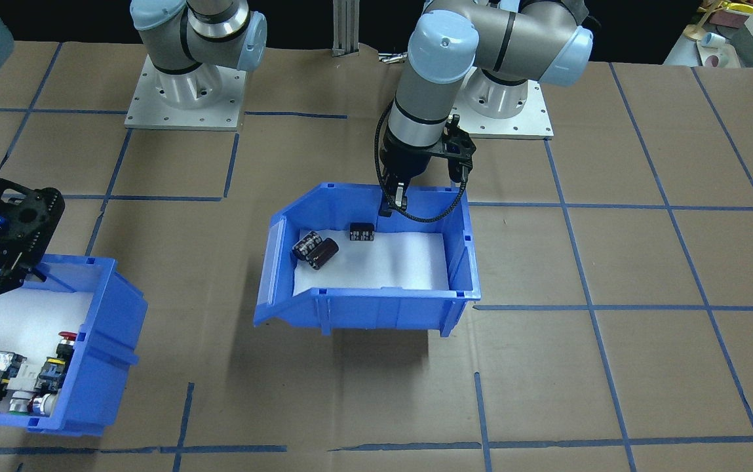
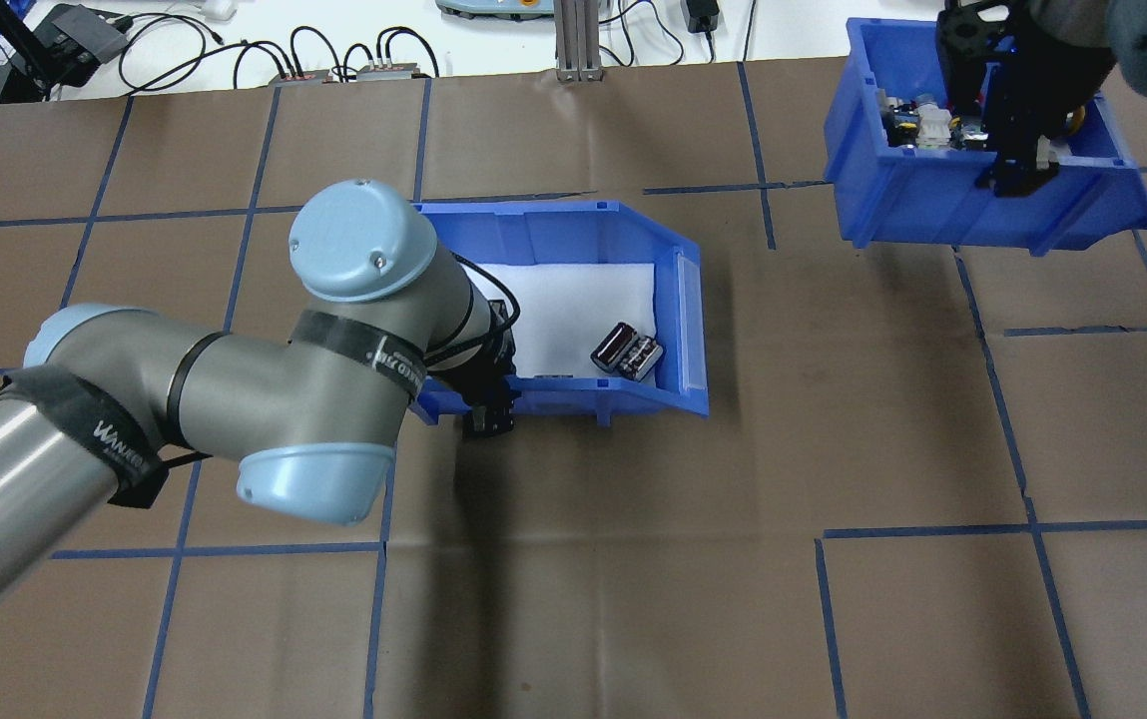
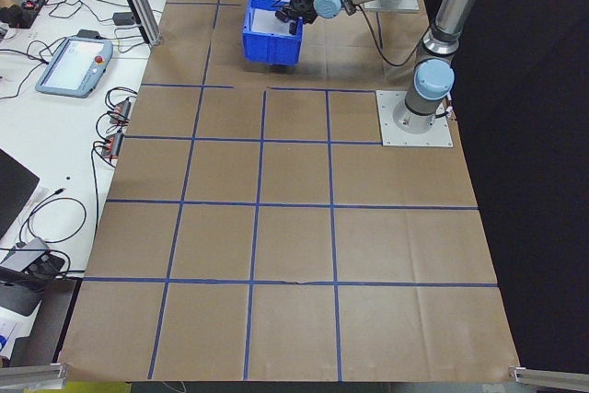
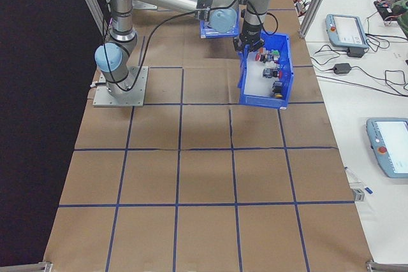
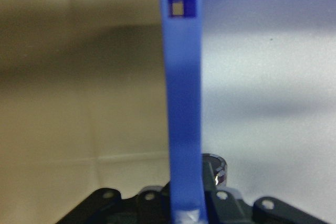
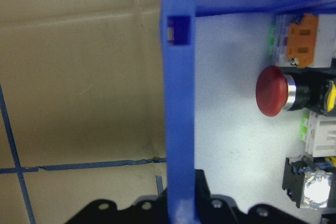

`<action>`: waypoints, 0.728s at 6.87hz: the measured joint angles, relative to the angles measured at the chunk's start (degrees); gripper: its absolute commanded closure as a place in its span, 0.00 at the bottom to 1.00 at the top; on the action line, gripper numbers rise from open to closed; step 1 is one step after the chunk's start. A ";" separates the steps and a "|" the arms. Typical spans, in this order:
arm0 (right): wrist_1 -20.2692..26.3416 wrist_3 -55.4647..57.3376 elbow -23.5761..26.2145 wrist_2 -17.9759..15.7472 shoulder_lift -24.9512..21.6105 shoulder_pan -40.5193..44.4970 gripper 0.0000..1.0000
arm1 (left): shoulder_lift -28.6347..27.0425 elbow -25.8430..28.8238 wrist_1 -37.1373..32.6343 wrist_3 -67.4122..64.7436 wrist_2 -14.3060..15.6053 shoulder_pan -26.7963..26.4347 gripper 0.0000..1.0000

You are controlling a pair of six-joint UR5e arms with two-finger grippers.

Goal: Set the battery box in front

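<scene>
The battery box (image 1: 376, 308) is a blue bin with a white floor pad. It hangs slightly above the table centre, casting a shadow below. Two dark cylinders (image 1: 316, 249) and a small black block (image 1: 362, 231) lie inside. My left gripper (image 1: 389, 206) is shut on the box's robot-side wall (image 5: 182, 103), seen from above at the left gripper (image 2: 488, 414) on the battery box (image 2: 553, 235). My right gripper (image 2: 1017, 175) is shut on the wall of the alike blue bin (image 2: 992, 215) holding push-buttons and switches, which is also raised.
The button bin (image 1: 107, 341) sits at the far side on my right; a red mushroom button (image 6: 273, 92) shows inside. The arm bases (image 1: 186, 92) (image 1: 507, 105) stand at the robot edge. A metal post (image 2: 573, 40) and cables lie beyond the far edge.
</scene>
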 measured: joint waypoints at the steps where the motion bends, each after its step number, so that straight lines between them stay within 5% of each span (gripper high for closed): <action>1: -3.86 -1.53 5.33 -0.12 -2.84 -0.65 0.96 | -5.17 5.76 0.01 -0.16 -0.10 0.11 1.00; 5: -7.29 -5.43 20.18 -1.78 -14.29 -0.87 0.96 | -21.10 22.82 0.48 -3.53 -0.81 -0.42 0.98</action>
